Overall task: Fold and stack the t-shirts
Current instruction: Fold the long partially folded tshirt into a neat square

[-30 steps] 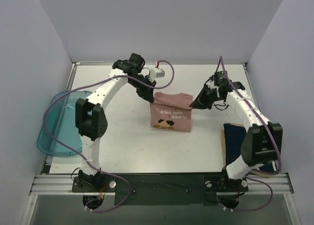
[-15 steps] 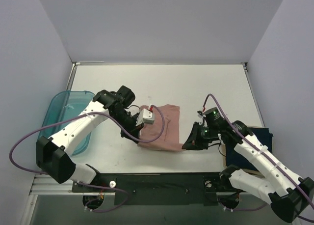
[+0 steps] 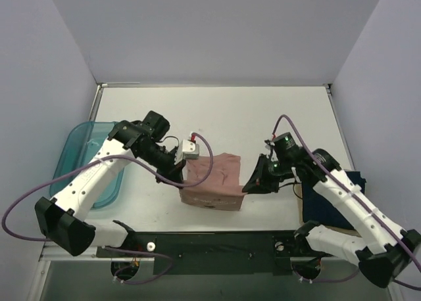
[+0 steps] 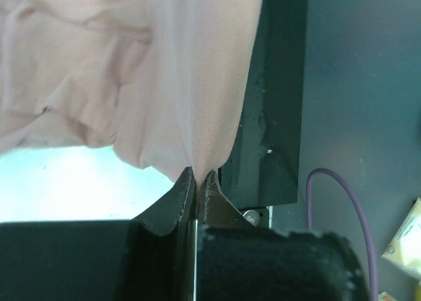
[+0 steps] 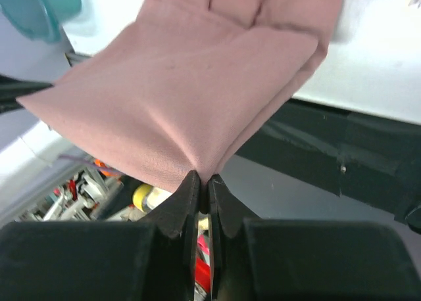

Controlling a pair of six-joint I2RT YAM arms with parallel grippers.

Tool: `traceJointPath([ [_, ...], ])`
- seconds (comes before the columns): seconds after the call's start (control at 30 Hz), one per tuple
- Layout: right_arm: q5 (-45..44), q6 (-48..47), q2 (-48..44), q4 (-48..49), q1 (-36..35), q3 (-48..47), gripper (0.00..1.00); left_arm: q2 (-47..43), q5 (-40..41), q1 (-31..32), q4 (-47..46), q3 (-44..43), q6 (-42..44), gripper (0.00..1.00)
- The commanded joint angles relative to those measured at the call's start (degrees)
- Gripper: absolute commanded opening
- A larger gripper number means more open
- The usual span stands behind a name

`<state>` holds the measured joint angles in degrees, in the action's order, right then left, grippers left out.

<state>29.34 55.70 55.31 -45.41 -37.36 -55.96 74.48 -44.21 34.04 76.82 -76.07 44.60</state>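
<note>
The left gripper (image 3: 182, 181) has its 2 fingers (image 4: 179, 197) closed almost completely, pinching a thin fold of the dusty pink cloth t-shirt (image 3: 214, 183) at its left near corner. The right gripper (image 3: 249, 186) is closed just as tightly on the shirt's right near corner, its fingertips (image 5: 189, 190) nipping a point of gathered cloth. The pink shirt is held up, stretched between the 2 grippers, near the front edge of the white table (image 3: 263, 117). The plain dark navy t-shirt (image 3: 322, 212) lies at the table's right side, partly beneath the right arm.
</note>
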Motion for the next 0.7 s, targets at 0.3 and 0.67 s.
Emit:
traceJointPath([
  [0.3, 2.91, -16.85, 31.33, 5.41, 18.11, -12.84, 0.0, 22.01, 6.67, -13.82, -5.53, -13.3, -11.02, 0.0],
  [0.67, 5.91, -14.92, 51.99, 13.24, 24.18, -22.07, 0.0, 43.28, 7.38, -15.67, -13.7, -26.93, -18.22, 0.0],
])
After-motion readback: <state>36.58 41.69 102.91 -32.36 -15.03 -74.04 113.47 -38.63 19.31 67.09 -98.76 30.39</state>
